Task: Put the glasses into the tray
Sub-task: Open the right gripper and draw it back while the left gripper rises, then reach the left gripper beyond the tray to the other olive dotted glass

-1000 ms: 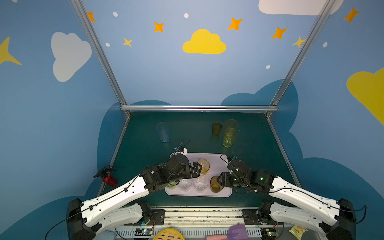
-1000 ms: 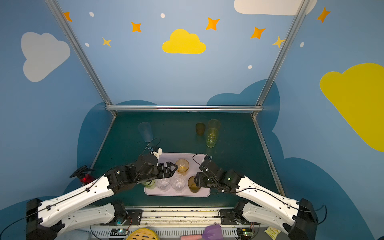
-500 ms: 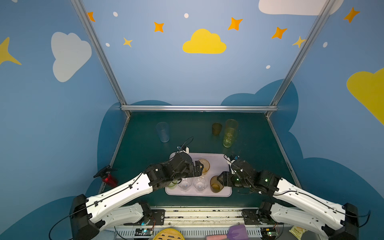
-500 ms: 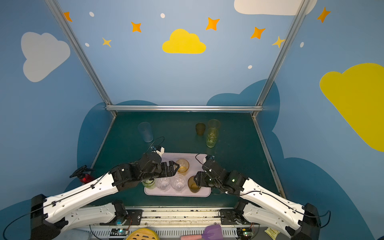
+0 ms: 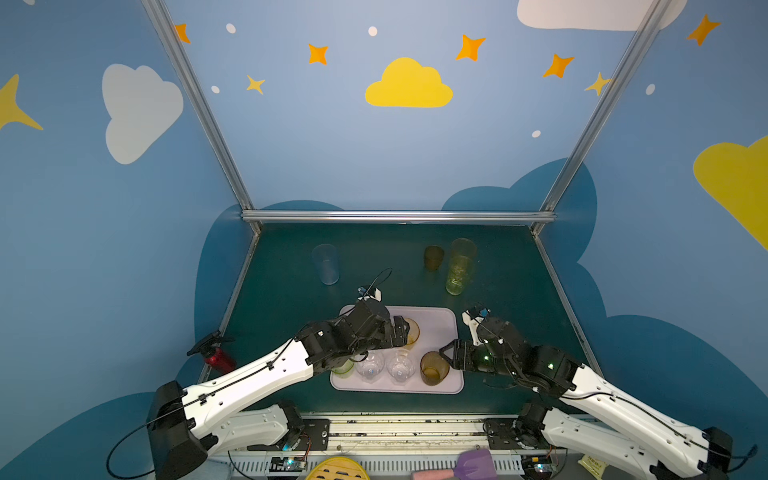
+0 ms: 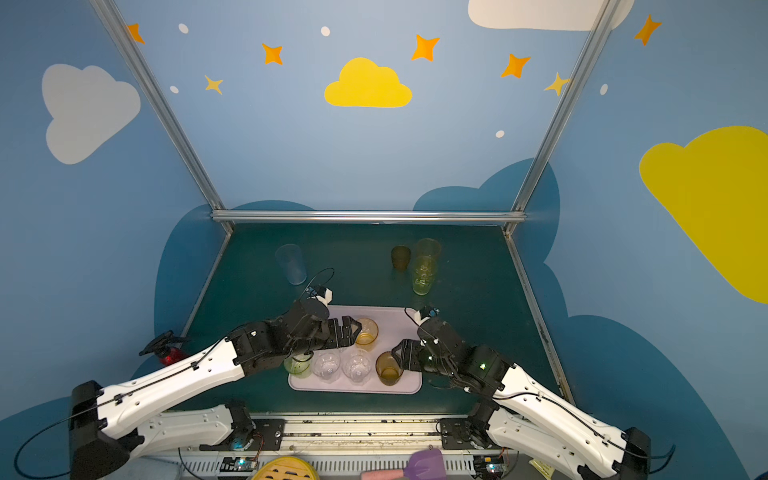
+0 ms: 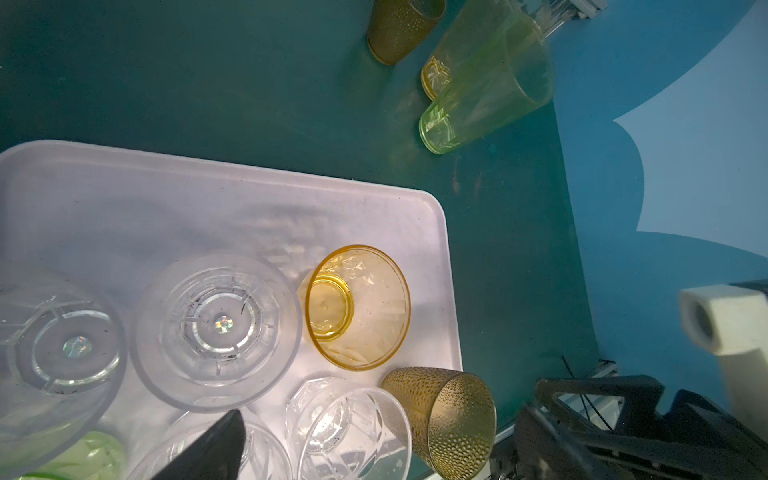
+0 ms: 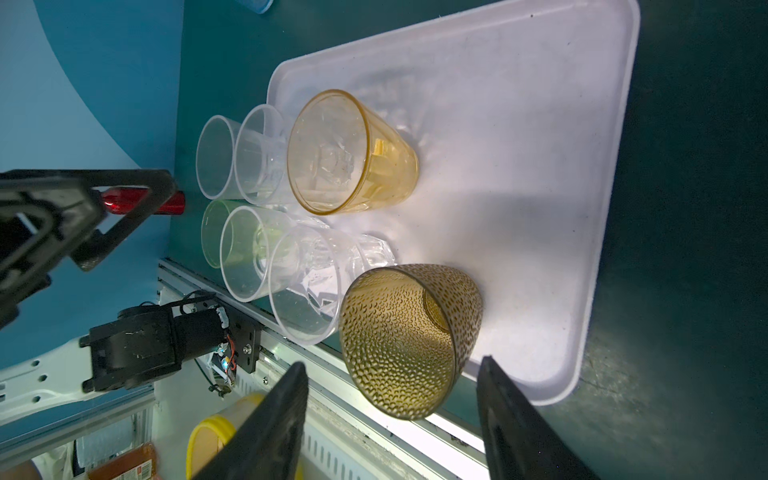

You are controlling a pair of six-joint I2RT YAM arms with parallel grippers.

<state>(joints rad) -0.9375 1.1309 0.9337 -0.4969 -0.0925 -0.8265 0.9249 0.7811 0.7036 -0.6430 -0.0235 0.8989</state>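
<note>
The lilac tray [image 5: 436,328] holds a yellow glass [image 5: 411,332], clear glasses [image 5: 370,365], a green one [image 5: 343,368] and a dimpled brown glass [image 8: 407,332] at its front right corner. My right gripper [image 8: 395,428] is open, its fingers standing apart on either side of the brown glass's rim without touching it. My left gripper [image 5: 399,332] hangs open over the tray beside the yellow glass, holding nothing. On the table behind stand a pale blue tall glass [image 5: 326,264], a short brown one [image 5: 433,257] and a tall yellow-green glass [image 5: 457,274] against an amber one.
A red object [image 5: 218,357] lies at the table's left edge. Metal frame posts and a back rail [image 5: 399,216] bound the table. Below the front rail sit a yellow container [image 5: 336,469] and a purple item [image 5: 473,463].
The right gripper's jaws have widened and stand free of the brown glass, which rests on the tray. The left gripper has barely shifted over the tray.
</note>
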